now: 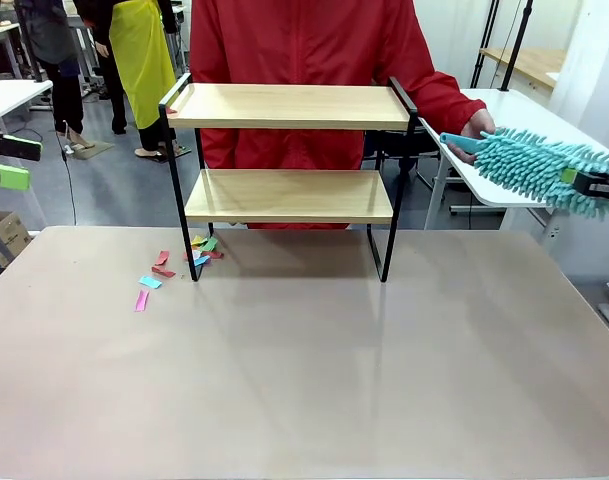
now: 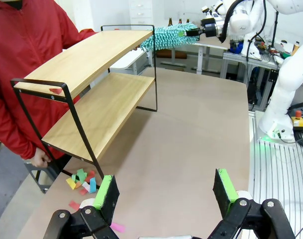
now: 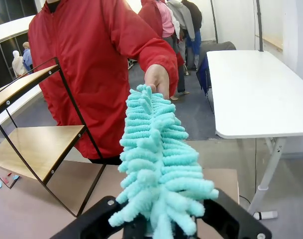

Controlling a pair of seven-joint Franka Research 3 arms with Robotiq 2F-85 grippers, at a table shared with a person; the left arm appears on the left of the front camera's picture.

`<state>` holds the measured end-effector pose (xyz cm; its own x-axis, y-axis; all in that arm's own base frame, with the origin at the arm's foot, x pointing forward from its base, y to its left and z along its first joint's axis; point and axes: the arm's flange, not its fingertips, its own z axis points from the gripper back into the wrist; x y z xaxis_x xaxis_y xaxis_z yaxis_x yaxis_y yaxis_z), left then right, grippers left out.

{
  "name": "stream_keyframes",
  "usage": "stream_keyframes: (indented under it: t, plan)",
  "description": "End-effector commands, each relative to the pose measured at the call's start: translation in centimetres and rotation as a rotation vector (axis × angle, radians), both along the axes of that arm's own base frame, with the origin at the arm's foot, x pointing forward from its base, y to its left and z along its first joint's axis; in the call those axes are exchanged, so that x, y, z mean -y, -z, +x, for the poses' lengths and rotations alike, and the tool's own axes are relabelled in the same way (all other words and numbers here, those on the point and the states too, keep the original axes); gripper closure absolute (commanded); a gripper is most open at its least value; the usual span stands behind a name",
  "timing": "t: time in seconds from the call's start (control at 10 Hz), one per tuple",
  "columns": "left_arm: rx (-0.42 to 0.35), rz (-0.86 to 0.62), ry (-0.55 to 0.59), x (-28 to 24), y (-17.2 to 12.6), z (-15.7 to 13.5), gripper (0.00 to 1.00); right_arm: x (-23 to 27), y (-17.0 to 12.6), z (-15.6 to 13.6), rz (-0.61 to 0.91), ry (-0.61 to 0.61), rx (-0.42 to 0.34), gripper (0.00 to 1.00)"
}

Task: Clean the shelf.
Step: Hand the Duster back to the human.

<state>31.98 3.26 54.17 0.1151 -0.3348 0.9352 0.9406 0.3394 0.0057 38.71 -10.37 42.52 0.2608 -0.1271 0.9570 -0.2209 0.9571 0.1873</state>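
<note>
The shelf (image 1: 289,195) stands at the far middle of the table, two light wooden boards in a thin black frame, and a small red scrap (image 2: 55,90) lies on a corner of its upper board. Right of the shelf my right gripper (image 1: 594,185) is shut on a fluffy teal duster (image 1: 534,165) in the air. A person's hand (image 1: 476,128) in a red sleeve holds the duster's far end. The right wrist view shows the duster (image 3: 156,164) running from my right gripper (image 3: 156,226) to that hand (image 3: 157,79). My left gripper (image 2: 166,191) hovers open and empty over the table, at the left edge in the front view (image 1: 9,162).
Coloured paper scraps (image 1: 174,265) lie on the table by the shelf's front left leg, also in the left wrist view (image 2: 81,179). The person in a red jacket (image 1: 304,50) stands right behind the shelf. A white side table (image 1: 504,190) stands at the right.
</note>
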Motion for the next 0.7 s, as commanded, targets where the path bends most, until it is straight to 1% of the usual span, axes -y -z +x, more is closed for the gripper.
stream_keyframes:
  t: [0.0,0.4,0.5,0.6]
  plan:
    - [0.027,-0.022,0.005,0.24,-0.02,0.26,0.00,-0.01,-0.17,-0.02,0.004,-0.001,-0.002,0.83]
    - [0.027,-0.022,0.005,0.24,-0.02,0.26,0.00,-0.01,-0.17,-0.02,0.004,-0.001,-0.002,0.83]
    - [0.027,-0.022,0.005,0.24,-0.02,0.26,0.00,0.01,0.00,0.00,0.000,0.000,0.000,0.24]
    - [0.027,-0.022,0.005,0.24,-0.02,0.26,0.00,0.00,-0.01,0.10,0.000,0.000,0.001,0.25]
